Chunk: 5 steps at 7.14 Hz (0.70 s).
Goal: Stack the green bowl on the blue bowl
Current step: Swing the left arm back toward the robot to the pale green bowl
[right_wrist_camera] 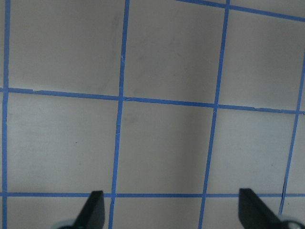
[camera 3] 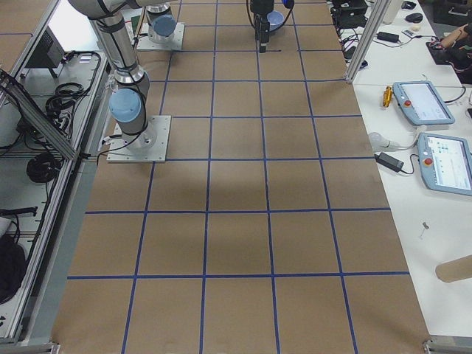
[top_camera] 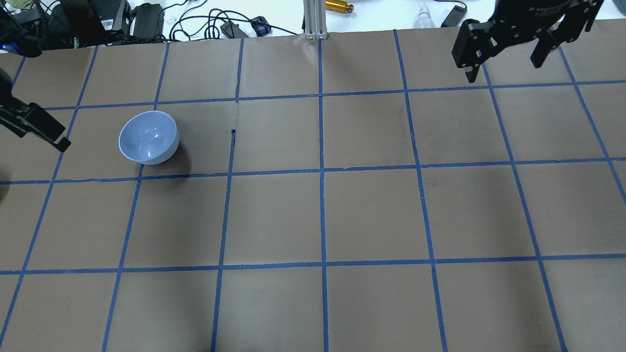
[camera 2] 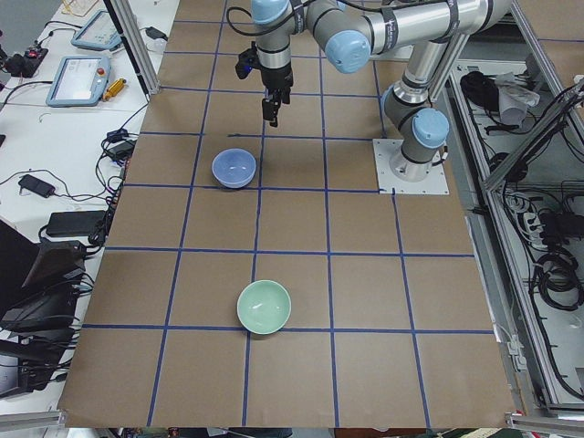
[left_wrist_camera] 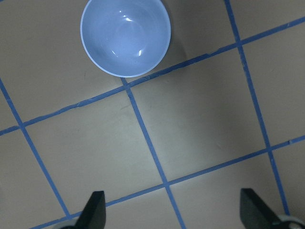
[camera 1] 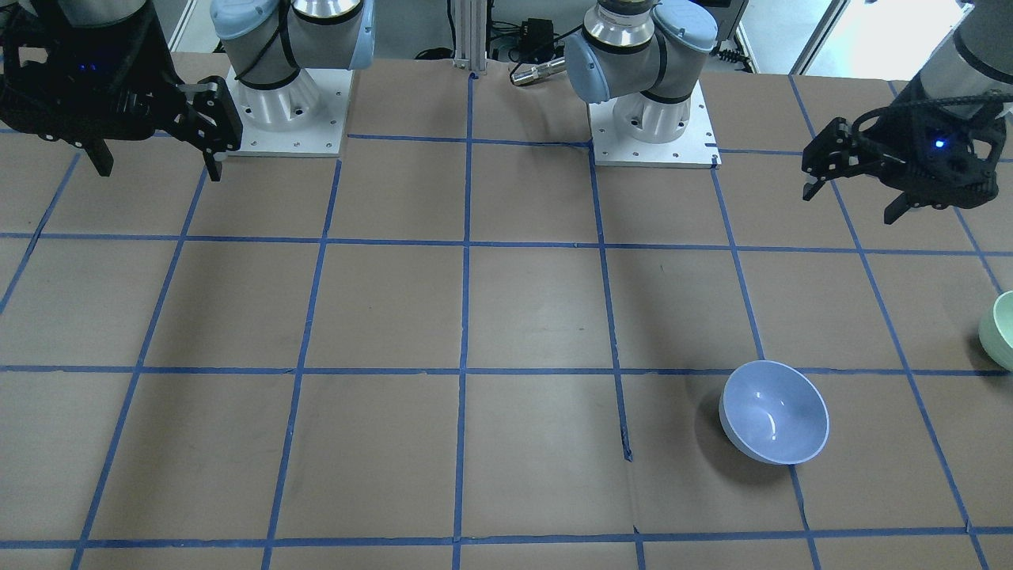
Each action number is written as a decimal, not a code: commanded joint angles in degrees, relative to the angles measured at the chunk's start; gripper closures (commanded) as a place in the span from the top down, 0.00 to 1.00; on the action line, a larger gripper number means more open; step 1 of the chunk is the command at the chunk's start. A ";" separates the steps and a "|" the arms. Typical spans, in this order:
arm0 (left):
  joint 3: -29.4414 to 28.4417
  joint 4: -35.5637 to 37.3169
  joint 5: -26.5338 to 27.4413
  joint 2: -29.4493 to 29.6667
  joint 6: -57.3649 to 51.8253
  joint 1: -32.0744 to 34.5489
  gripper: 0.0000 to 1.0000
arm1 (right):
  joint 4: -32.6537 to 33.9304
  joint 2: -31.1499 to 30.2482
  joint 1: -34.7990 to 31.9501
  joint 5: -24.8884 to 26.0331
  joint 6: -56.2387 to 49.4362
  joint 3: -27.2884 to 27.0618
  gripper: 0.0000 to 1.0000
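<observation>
The blue bowl (top_camera: 148, 137) stands upright and empty on the table's left half; it also shows in the front view (camera 1: 774, 412) and the left wrist view (left_wrist_camera: 125, 36). The green bowl (camera 2: 264, 307) stands upright nearer the table's left end, about two grid squares from the blue bowl (camera 2: 234, 168). Only its edge shows in the front view (camera 1: 999, 328). My left gripper (camera 1: 848, 206) hovers open and empty, high above the table between the bowls and nearer the robot. My right gripper (top_camera: 503, 71) hovers open and empty over the far right of the table.
The brown table (top_camera: 371, 215) carries a grid of blue tape. The two arm bases (camera 1: 285, 119) stand on the robot's side. Cables and boxes (top_camera: 146, 19) lie beyond the far edge. Tablets (camera 3: 424, 103) sit on a side bench.
</observation>
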<state>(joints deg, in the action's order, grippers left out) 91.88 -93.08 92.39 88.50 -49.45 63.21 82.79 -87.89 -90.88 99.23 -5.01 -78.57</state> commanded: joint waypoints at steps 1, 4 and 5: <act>0.49 0.53 0.07 2.10 -17.33 -11.29 1.00 | 0.00 0.00 0.00 0.00 0.00 0.00 1.00; 4.08 13.39 -1.51 7.72 -37.66 -22.14 1.00 | 0.00 0.00 0.00 0.00 0.00 0.00 1.00; 4.36 16.50 -1.60 10.52 -47.48 -25.82 1.00 | 0.00 0.00 0.00 0.00 0.00 0.00 1.00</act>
<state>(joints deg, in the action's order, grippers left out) 95.40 -81.48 91.11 95.91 -86.32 41.54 82.79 -87.89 -90.88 99.23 -5.01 -78.58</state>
